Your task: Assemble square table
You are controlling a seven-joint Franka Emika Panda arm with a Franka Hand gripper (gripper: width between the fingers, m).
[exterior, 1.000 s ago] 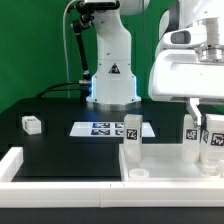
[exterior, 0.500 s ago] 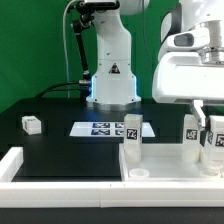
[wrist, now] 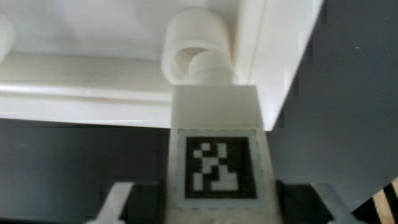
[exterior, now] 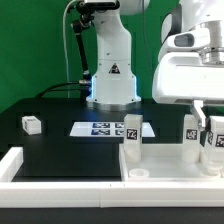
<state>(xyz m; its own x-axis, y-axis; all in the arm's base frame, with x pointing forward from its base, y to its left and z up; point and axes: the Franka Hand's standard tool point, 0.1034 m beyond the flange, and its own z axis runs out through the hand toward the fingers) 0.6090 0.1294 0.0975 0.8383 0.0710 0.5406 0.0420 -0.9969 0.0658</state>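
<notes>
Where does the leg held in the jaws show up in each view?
Exterior view: the leg stands upright at the far right edge, between the jaws.
Wrist view: the leg fills the middle, its tag facing the camera.
Shared landmark: the white square panel beside the leg.

The exterior view sits low at the front edge of the black surface [exterior: 60,135], facing across it toward my base [exterior: 112,80] and the green backdrop [exterior: 30,50], with my wrist [exterior: 190,70] looming large at its right. My wrist view looks along my pincer [wrist: 214,208] from very near, filled by one tagged leg [wrist: 217,150] with the panel [wrist: 89,80] beyond. Both views share that leg [exterior: 212,140] and the panel [exterior: 150,180]
</notes>
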